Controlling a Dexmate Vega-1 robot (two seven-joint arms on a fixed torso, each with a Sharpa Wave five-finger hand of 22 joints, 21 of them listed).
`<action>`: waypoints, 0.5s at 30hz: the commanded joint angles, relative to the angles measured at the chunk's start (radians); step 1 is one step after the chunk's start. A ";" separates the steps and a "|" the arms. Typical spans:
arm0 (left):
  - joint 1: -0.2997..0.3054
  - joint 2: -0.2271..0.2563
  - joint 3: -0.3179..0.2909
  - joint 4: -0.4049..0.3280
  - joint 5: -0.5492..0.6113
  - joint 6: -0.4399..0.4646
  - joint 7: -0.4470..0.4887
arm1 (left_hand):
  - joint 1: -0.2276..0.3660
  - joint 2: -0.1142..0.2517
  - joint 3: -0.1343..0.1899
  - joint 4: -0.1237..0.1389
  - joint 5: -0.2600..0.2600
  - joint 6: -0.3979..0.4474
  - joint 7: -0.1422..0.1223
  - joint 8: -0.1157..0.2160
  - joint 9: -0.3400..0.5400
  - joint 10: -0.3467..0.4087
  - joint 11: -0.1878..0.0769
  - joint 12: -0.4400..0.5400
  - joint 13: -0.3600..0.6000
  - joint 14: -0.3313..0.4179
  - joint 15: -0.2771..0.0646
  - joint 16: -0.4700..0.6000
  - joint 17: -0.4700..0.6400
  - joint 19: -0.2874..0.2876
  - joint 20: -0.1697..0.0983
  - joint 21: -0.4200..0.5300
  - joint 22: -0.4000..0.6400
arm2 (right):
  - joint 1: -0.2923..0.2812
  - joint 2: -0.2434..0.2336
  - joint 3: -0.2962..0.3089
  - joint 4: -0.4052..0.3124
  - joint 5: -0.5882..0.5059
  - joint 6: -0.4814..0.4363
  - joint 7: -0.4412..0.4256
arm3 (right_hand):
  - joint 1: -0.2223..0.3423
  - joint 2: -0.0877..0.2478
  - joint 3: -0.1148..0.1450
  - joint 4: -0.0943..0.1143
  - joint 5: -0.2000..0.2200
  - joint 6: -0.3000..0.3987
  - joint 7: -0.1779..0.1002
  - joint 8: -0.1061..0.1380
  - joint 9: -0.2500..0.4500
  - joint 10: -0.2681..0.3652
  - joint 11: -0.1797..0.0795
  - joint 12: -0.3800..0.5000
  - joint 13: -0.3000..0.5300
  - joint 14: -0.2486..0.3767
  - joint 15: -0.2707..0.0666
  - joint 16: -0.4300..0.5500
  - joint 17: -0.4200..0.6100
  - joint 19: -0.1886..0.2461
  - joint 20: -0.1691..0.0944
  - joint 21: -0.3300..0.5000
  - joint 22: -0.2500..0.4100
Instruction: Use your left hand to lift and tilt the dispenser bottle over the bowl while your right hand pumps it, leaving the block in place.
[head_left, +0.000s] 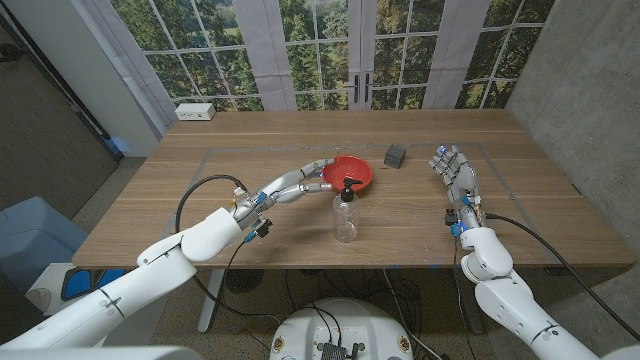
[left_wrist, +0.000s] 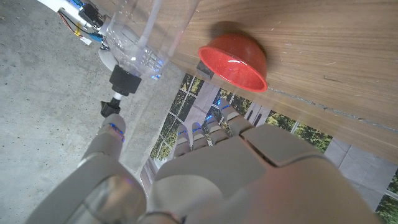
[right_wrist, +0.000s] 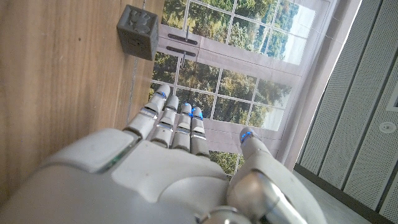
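Head view first: dispenser bottle (head_left: 345, 213) upright at frame centre on the desk (head_left: 200, 215), red bowl (head_left: 347, 174) just behind it, dark block (head_left: 396, 155) right of the bowl near upper centre. Left hand (head_left: 300, 182) reaching in from lower left, fingers spread and holding nothing, still short of the bottle and close beside the bowl's rim. Right hand (head_left: 453, 172) waiting at mid right, fingers loose, grasping nothing. Best to come lower and wrap the clear body below the pump, then lift before tilting toward the bowl. Hard to judge: liquid level in the clear plastic, and whether the left fingertips touch the bowl
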 joint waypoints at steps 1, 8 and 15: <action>-0.005 0.013 0.014 -0.012 0.012 0.004 -0.028 | 0.007 -0.015 0.002 -0.007 -0.002 -0.010 -0.001 0.007 0.005 -0.003 -0.002 -0.001 0.005 0.012 -0.009 0.004 0.004 0.016 -0.002 0.004 0.004 | -0.016 -0.002 0.006 -0.012 -0.009 0.008 -0.001 | -0.011 -0.002 0.000 -0.001 -0.003 0.008 0.003 -0.002 0.003 0.011 -0.002 0.005 0.002 0.002 0.002 0.002 0.004 0.007 0.002 0.004 0.003; -0.004 0.025 0.015 -0.032 0.020 0.039 -0.036 | 0.047 -0.050 -0.003 -0.018 -0.001 -0.051 -0.012 0.007 0.006 -0.013 -0.010 -0.004 0.006 0.064 -0.005 0.017 0.005 0.052 0.002 0.012 0.003 | -0.031 -0.002 0.011 -0.025 -0.014 0.009 -0.011 | -0.013 -0.002 -0.001 -0.002 -0.003 0.008 0.003 -0.002 0.003 0.011 -0.002 0.004 0.002 0.003 0.004 0.003 0.004 0.006 0.003 0.004 0.003; -0.002 0.033 0.018 -0.051 -0.007 0.080 -0.056 | 0.062 -0.061 -0.005 -0.018 -0.001 -0.059 -0.005 0.009 0.006 -0.018 -0.013 -0.004 0.006 0.068 -0.008 0.014 0.005 0.060 0.000 0.012 0.003 | -0.044 -0.004 0.014 -0.033 -0.025 0.013 -0.015 | -0.015 -0.004 -0.002 -0.003 -0.003 0.010 0.004 -0.002 0.003 0.014 -0.001 0.005 0.002 0.003 0.002 0.002 0.005 0.011 0.002 0.006 0.003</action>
